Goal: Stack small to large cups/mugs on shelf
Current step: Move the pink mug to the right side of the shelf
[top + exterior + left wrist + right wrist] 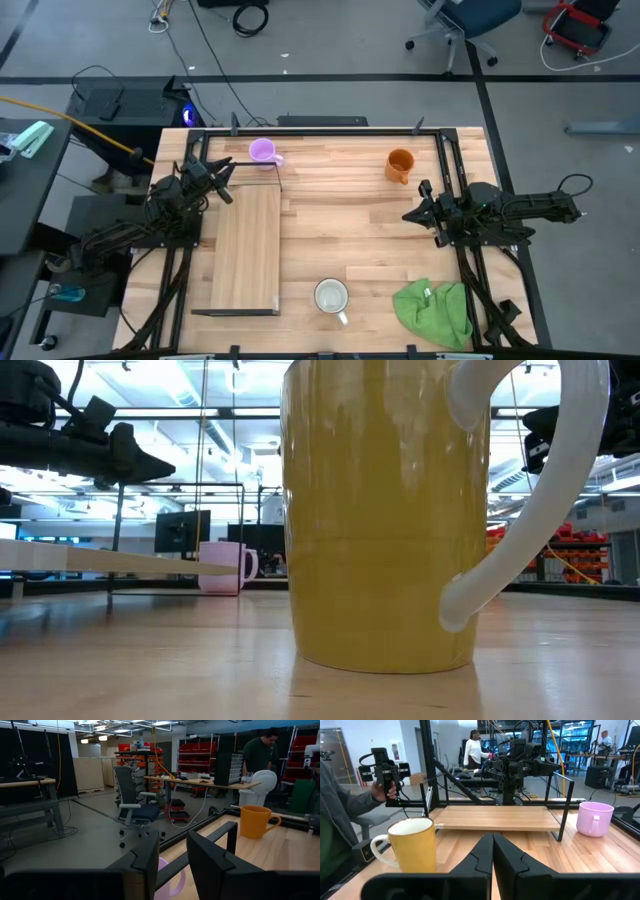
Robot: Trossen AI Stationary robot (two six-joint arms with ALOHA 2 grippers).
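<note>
Shelf, a long light-wood board on a thin black wire frame, lies just beside the left gripper, whose fingers stand slightly parted on nothing. Yellow mug with white inside and handle sits well apart from both pincers. Orange mug stands near the right gripper, fingers pressed together, empty. Light purple mug sits near the left gripper.

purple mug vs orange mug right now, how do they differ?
The purple mug stands at the shelf's far end, near the left gripper; the orange mug stands on open tabletop, nearer the right gripper. Purple's handle points towards the orange mug; orange's points towards the table's front. Both upright, empty, ungripped.
</note>
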